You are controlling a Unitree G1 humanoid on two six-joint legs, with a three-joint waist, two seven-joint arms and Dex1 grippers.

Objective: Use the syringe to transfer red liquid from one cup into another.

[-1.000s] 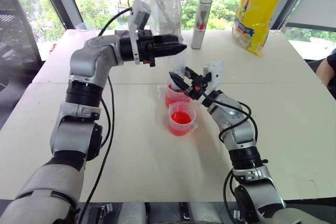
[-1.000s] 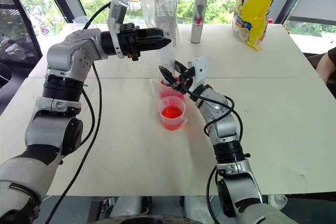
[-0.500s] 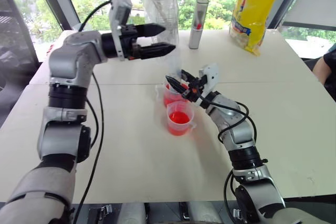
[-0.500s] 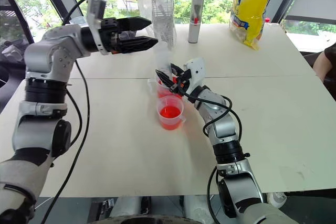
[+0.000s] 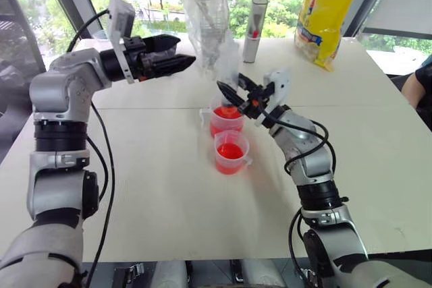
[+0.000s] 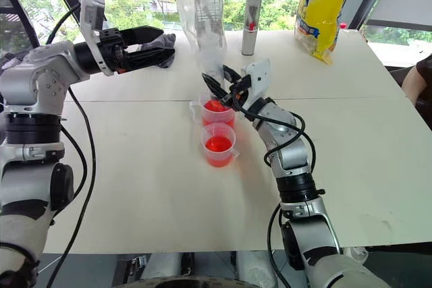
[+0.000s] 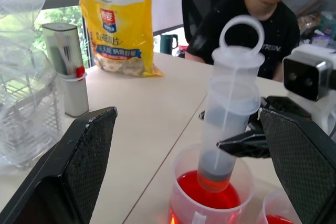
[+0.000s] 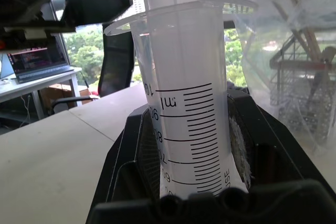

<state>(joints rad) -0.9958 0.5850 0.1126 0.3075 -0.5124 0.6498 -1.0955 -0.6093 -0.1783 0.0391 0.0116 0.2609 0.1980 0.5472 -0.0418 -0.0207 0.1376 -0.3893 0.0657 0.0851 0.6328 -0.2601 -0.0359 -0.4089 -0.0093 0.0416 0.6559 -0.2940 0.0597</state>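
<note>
Two clear cups stand mid-table, a far cup (image 5: pixel 226 122) and a near cup (image 5: pixel 231 154), both holding red liquid (image 7: pixel 207 199). The syringe (image 7: pixel 231 114), clear with a ring-topped plunger, stands upright in the far cup with its lower end in the liquid. Its plunger seal sits low in the barrel. My right gripper (image 5: pixel 234 94) is shut on the barrel, whose printed marks (image 8: pixel 184 119) show between the black jaws. Up and to the left of the cups my left gripper (image 5: pixel 182 53) is open and holds nothing; its fingers (image 7: pixel 86 150) are spread wide and aimed at the syringe.
A crumpled clear plastic bag (image 5: pixel 209 11), a grey metal cylinder with a red mark (image 5: pixel 257 18) and a yellow bag (image 5: pixel 331 11) stand along the table's far side. A person (image 7: pixel 252 19) sits beyond the table's right edge.
My left gripper has opened wide and drawn back to the left, away from the syringe's top. My right gripper has risen a little with the syringe still in the far cup.
</note>
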